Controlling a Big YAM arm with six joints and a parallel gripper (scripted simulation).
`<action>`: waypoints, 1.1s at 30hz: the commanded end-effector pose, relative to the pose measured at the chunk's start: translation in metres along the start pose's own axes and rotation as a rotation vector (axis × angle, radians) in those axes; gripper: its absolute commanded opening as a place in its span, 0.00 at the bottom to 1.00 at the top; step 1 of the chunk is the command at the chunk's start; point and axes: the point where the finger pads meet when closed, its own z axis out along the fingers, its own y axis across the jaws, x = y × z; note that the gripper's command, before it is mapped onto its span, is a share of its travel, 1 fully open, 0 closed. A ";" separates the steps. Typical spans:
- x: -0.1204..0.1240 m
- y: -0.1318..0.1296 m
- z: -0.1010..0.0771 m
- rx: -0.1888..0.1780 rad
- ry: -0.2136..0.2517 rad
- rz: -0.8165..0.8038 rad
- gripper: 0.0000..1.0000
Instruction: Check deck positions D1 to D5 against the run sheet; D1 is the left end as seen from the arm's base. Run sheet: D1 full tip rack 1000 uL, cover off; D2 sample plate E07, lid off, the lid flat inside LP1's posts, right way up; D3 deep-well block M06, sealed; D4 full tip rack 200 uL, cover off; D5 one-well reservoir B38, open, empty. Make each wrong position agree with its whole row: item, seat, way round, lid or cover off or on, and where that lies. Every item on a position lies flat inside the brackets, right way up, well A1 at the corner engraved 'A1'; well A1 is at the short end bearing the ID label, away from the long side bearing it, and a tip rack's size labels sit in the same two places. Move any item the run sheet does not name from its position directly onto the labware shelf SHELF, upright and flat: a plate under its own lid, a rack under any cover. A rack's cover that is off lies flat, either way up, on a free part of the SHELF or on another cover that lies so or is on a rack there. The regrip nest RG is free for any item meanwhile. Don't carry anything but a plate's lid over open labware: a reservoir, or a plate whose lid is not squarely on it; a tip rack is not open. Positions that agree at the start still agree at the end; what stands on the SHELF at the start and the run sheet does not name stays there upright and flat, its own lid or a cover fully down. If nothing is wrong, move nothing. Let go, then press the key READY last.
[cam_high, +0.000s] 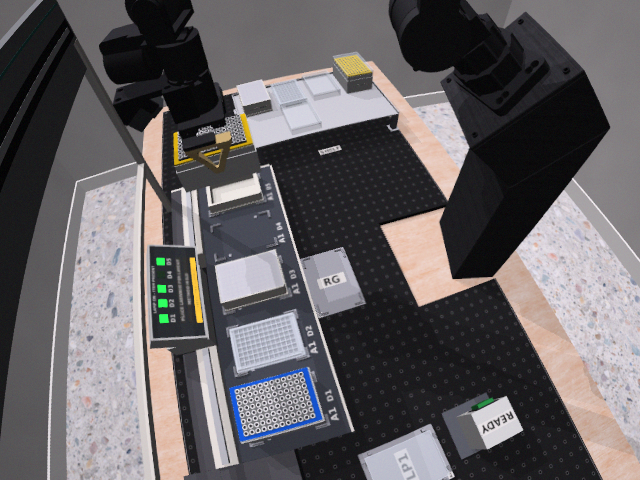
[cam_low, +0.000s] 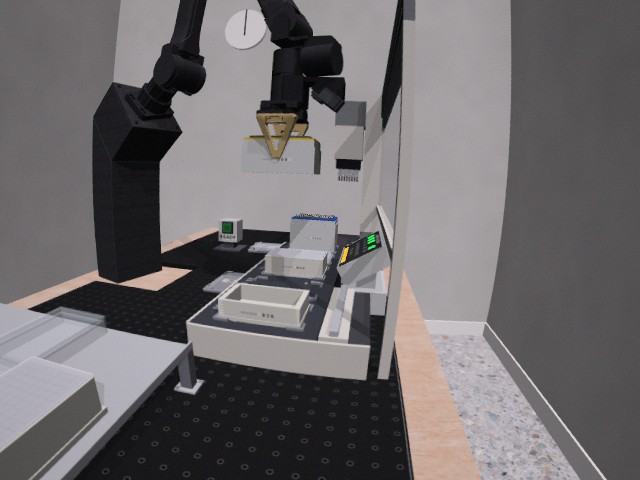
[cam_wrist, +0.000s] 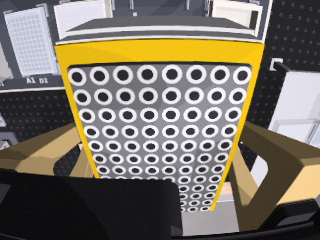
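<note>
The yellow-rimmed tip rack (cam_high: 217, 155) hangs high in the air, uncovered — in the top view its edge overlaps the open reservoir (cam_high: 235, 196) at D5, with the bare D4 brackets (cam_high: 242, 235) just beyond at 6 o'clock. My gripper (cam_high: 211, 152) pinches it across its sides from above — the shelf (cam_high: 356, 111) lies toward 2 o'clock, the screen post (cam_high: 124, 129) close at 9.

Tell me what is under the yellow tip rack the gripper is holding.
The yellow tip rack hangs in the gripper, high above the deck. In the top view it hides part of the open reservoir at D5; the exterior view cannot confirm it is directly overhead.

Yellow-topped tip rack (cam_low: 289, 155) between fingers (cam_low: 276, 135)
</note>
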 end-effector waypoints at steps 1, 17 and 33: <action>-0.029 -0.002 -0.007 -0.001 -0.029 0.009 0.00; -0.023 -0.005 -0.009 0.007 -0.036 0.005 0.00; -0.023 -0.005 -0.009 0.007 -0.036 0.005 0.00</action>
